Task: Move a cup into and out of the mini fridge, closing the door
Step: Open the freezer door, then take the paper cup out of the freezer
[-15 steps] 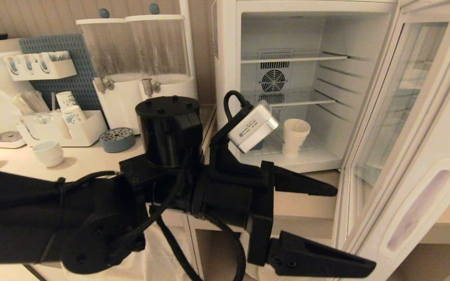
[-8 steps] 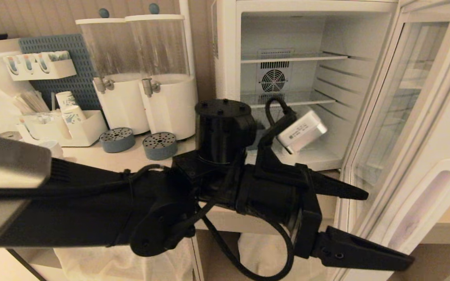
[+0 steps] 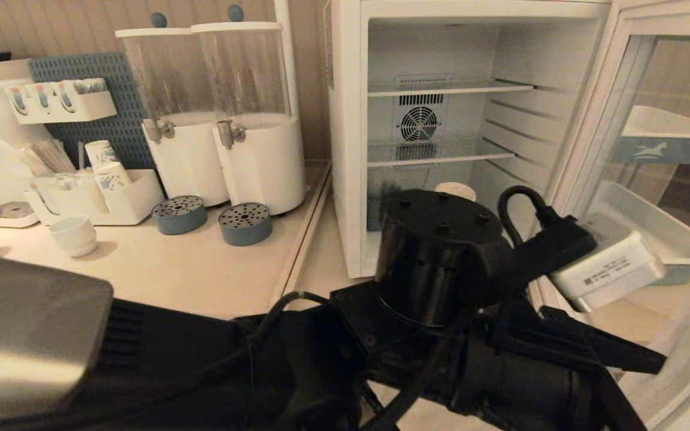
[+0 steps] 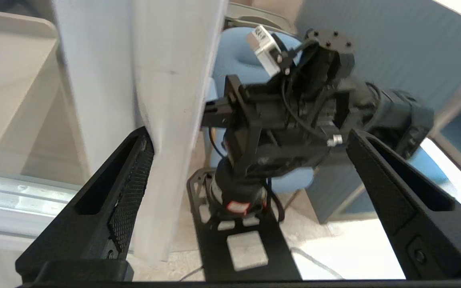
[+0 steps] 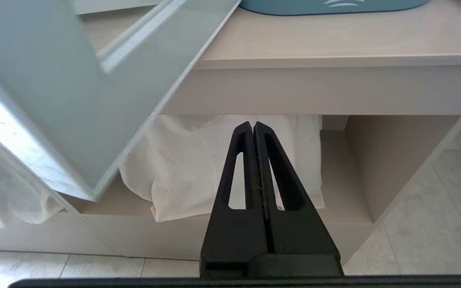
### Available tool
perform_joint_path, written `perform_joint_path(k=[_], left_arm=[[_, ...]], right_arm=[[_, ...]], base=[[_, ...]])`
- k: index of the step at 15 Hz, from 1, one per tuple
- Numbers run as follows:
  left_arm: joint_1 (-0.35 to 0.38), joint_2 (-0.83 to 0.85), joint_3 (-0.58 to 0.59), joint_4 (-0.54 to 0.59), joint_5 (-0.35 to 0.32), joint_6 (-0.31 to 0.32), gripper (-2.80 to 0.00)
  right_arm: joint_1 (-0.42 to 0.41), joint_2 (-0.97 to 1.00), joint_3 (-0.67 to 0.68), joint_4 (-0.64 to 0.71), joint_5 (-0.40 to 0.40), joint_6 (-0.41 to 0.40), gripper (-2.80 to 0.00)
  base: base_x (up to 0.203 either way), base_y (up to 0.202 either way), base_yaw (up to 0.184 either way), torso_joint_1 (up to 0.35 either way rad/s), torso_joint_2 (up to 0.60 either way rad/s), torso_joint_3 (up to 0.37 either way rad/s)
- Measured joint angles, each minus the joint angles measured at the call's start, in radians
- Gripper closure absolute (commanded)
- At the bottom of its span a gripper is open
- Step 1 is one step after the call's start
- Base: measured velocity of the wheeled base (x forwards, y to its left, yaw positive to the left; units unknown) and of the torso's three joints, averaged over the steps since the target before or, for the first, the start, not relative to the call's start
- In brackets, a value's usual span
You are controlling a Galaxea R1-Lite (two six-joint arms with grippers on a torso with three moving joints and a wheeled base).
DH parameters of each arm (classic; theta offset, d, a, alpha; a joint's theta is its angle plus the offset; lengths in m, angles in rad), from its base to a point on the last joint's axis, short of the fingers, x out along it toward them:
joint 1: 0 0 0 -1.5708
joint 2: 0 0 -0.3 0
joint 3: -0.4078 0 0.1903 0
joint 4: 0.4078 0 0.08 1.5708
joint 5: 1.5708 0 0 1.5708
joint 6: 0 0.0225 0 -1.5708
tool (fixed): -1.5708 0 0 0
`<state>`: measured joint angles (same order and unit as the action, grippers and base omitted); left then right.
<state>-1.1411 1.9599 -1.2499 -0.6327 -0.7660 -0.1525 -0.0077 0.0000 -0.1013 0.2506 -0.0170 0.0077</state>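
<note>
cup (image 3: 455, 190) mostly behind left arm (image 3: 441, 263)

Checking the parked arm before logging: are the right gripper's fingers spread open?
No, the right gripper has its fingers pressed together, empty, below the countertop.

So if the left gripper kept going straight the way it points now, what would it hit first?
The door, most likely. The open left gripper has the door's edge between its fingers, close against one finger. Whether they touch is unclear. Beyond it hangs the right arm, farther off.
</note>
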Motion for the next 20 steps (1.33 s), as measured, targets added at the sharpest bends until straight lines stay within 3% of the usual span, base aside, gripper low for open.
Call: perform_joint_path(k=[3,7,12,15,20], left_arm=[[-0.104,0.002,-0.035,0.067,0.15,-0.006,-2.8],[-0.184,-0.057,-0.004,0.117,0.169,-0.01,-2.8],[-0.221,-0.24,0.041,0.219,0.277,0.001,-2.8],[-0.18,-0.337,0.045,0.333,0.351,0.032,-2.8],[0.016,-0.626,0.01,0.594,0.374,0.08,-2.8]], right_arm=[[0.0,0.0,0.0,0.0,0.001,0.0,0.0],[0.0,0.0,0.0,0.003,0.001,-0.001,0.0],[0.0,0.0,-0.002,0.006,0.001,-0.001,0.0],[-0.001,0.0,-0.002,0.007,0.0,-0.002,0.0],[0.003,0.0,-0.003,0.013,0.003,-0.005,0.0]], base=[[0.0,0.0,0.0,0.0,0.0,0.0],[0.0,0.0,0.0,0.0,0.0,0.0],[0.0,0.0,0.0,0.0,0.0,0.0],[0.0,0.0,0.0,0.0,0.0,0.0],[0.0,0.0,0.0,0.0,0.0,0.0]])
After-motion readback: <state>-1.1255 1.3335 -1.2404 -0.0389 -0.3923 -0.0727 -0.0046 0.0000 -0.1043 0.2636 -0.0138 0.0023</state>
